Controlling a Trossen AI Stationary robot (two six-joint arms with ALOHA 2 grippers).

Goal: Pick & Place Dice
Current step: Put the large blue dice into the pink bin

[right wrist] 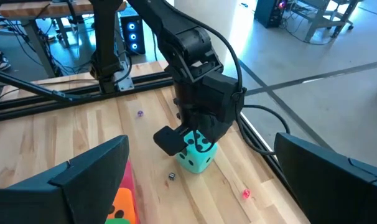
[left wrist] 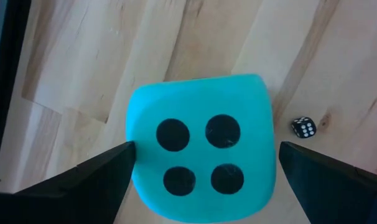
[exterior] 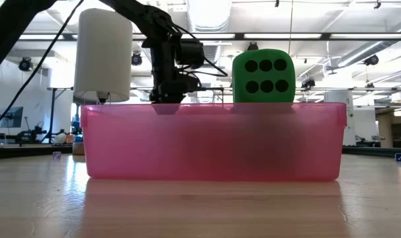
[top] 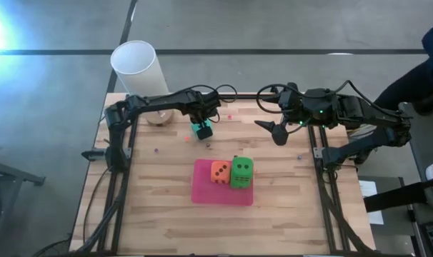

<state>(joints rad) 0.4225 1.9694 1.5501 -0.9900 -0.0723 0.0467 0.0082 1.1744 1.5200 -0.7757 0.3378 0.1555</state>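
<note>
L gripper (top: 201,129) hangs w/ fingers wide open straddling the teal die (top: 202,131) on the surface, die directly below & between them, nothing gripped yet; R gripper (top: 277,133) farther off, open, empty.

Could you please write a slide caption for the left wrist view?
Left tool open astride the teal die, four pips up, on the wooden table; a tiny black die lies beside it.
</note>
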